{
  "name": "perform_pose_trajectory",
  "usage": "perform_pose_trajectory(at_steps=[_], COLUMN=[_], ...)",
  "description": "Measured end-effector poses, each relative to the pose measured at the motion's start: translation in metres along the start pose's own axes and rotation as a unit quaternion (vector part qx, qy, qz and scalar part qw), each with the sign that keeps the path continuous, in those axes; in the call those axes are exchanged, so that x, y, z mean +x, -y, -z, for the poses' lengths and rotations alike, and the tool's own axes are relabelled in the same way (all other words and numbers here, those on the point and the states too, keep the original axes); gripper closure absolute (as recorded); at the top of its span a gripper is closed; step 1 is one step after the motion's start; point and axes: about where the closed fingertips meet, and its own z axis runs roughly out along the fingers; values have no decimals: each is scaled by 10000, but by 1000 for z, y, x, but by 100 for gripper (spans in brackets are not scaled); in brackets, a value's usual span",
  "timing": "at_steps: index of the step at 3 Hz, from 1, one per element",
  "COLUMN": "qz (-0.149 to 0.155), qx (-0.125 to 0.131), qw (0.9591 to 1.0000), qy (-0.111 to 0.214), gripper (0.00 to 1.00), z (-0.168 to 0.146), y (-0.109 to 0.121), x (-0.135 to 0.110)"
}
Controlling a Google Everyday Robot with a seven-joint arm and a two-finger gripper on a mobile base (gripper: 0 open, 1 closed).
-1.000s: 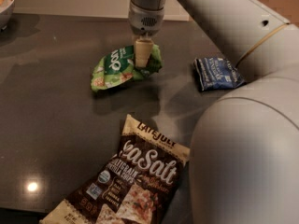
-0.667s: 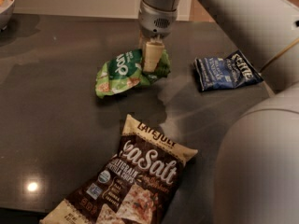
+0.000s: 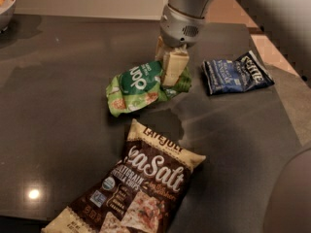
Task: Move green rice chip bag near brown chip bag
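Observation:
The green rice chip bag is a crinkled light-green bag with white lettering. It hangs just above the dark table, casting a shadow under its right end. My gripper comes down from above and is opening at the bag's right end, its cream fingers releasing it. The brown chip bag, large with white "Sea Salt" lettering, lies flat at the front of the table. Its top edge is a short way below the green bag.
A small dark-blue Kettle bag lies to the right of the gripper. A bowl with orange contents stands at the far left corner. My arm's grey body shows in the lower right corner. The dark table ends at the right.
My gripper has carried the green bag to the right and toward the front, closer to the brown bag. The brown bag and the blue bag have not moved.

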Motion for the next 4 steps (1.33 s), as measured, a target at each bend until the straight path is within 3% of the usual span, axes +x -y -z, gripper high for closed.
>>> perform_pose_trajectory(at_steps=[2,3,4], qz=[337,486,486], qx=[-442,-429,-291], qw=[9978,9960,9963], qy=[368,608,649], gripper=[12,0,0], z=[-10,-14,-14], y=[-49,-60,-53], x=[-13,-26,-29])
